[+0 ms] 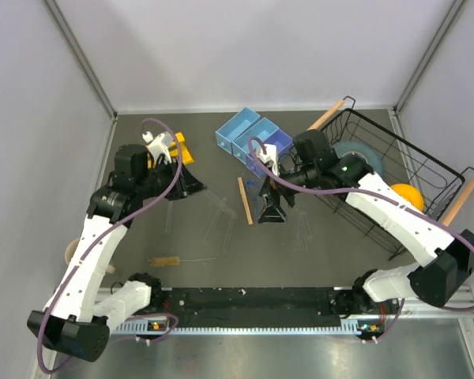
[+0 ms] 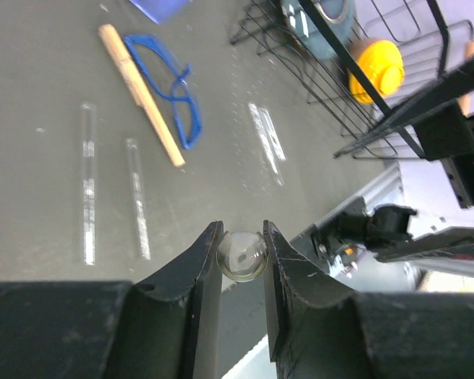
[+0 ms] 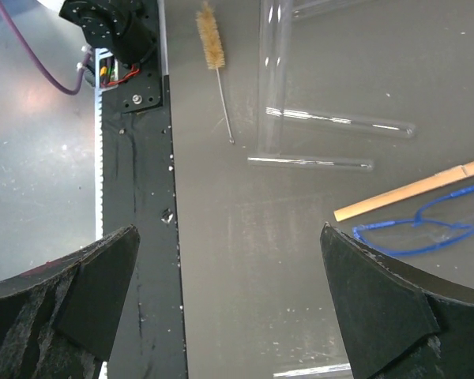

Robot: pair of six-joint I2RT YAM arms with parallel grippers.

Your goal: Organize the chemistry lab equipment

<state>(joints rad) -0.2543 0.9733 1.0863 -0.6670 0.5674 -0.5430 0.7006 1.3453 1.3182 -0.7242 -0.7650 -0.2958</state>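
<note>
Across the worktop (image 1: pixel 340 260), glass tubes (image 3: pixel 340 122), wooden stick (image 3: pixel 403 192), safety glasses (image 3: pixel 417 234) and, nearer the near edge, brush (image 3: pixel 211 43) lie unsorted; left gripper (image 2: pixel 241 233) pinches one tube (image 2: pixel 242 255), right gripper (image 3: pixel 229 237) gapes wide, empty

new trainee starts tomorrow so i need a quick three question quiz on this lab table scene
1. True or false: the left claw is shut on a glass tube.
2. Fill in: the yellow bowl sits inside the black wire ____.
3. What lies right beside the safety glasses? A) the yellow bowl B) a wooden stick C) the held glass tube

Key: 1 true; 2 basket; 3 B
</note>
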